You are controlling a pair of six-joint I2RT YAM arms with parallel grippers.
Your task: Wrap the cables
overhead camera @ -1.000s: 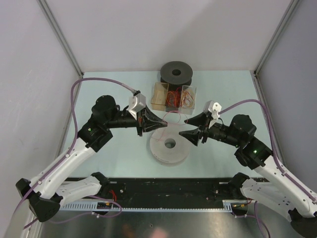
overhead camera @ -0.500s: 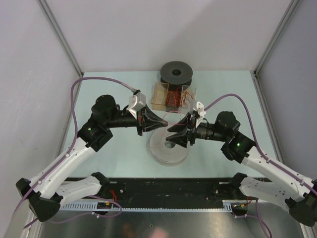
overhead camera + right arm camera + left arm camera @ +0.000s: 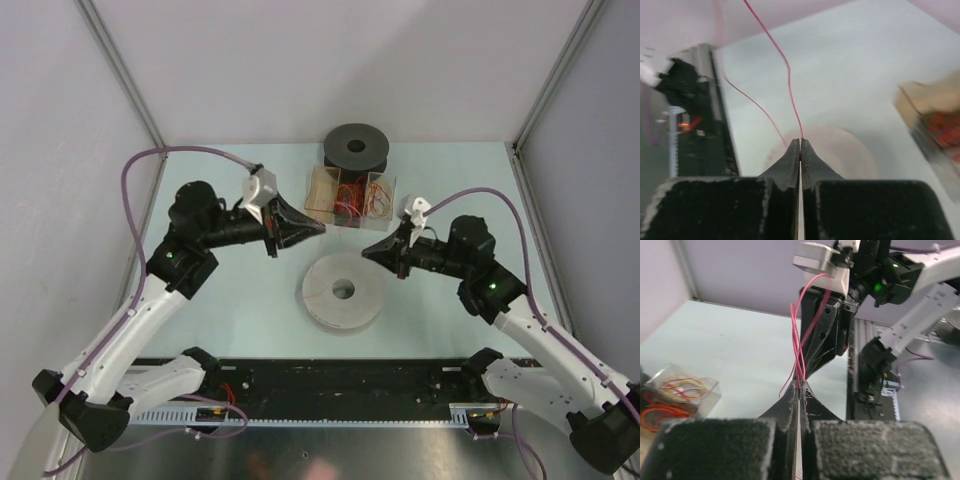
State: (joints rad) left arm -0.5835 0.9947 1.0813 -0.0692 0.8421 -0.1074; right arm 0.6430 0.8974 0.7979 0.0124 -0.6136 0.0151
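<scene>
A thin pink cable (image 3: pixel 799 335) rises in a loose loop from the tips of my left gripper (image 3: pixel 800 386), which is shut on it. My right gripper (image 3: pixel 800 140) is shut on the same cable (image 3: pixel 788 75), and a second strand curves off to its left. In the top view the left gripper (image 3: pixel 321 230) and right gripper (image 3: pixel 366 250) point at each other a short way apart, above the far edge of the white spool (image 3: pixel 343 291). The strand between them is too fine to make out there.
A clear box (image 3: pixel 350 196) of red and orange wire coils stands behind the grippers, with a black spool (image 3: pixel 355 146) beyond it. Grey walls close in the table (image 3: pixel 230 300) on three sides. A black rail (image 3: pixel 330 385) runs along the near edge.
My right gripper went from open to shut, reached in over the white spool towards the left gripper, then drew back right with the cable. The left arm swung back and up.
</scene>
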